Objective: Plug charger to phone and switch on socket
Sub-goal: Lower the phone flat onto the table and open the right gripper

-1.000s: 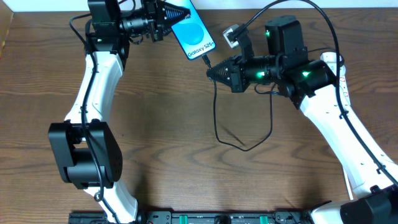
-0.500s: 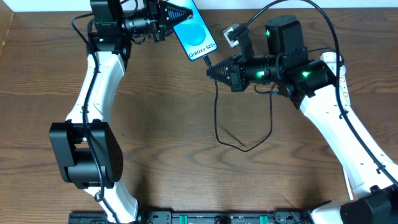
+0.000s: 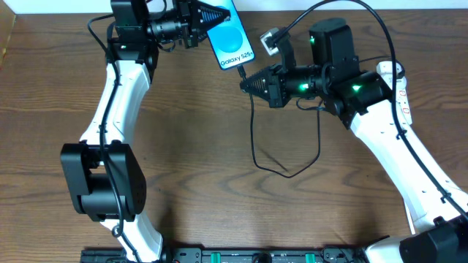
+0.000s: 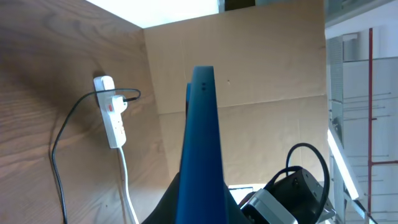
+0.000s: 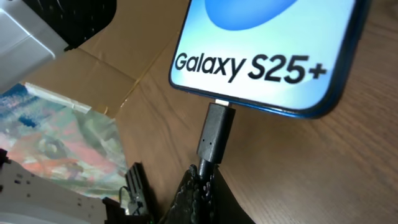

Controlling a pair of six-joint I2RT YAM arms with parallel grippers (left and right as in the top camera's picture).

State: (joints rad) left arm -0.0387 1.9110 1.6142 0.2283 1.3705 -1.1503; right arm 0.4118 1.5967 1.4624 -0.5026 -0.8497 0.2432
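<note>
Black connector of the charger meets the lower short edge of the phone, in line with the port. A sliver of bright metal shows between plug body and rim, so the plug is judged not fully seated. The right gripper is clamped on the cable just behind the connector. In the overhead view, the left gripper is closed on the phone's upper end and holds it in the upper centre of the frame. The phone's long axis runs down and to the right towards the right gripper, so any further push goes up and to the left along that axis. The socket lies upper left in the left wrist view, well apart from the phone, and is also seen overhead, at the right.
</note>
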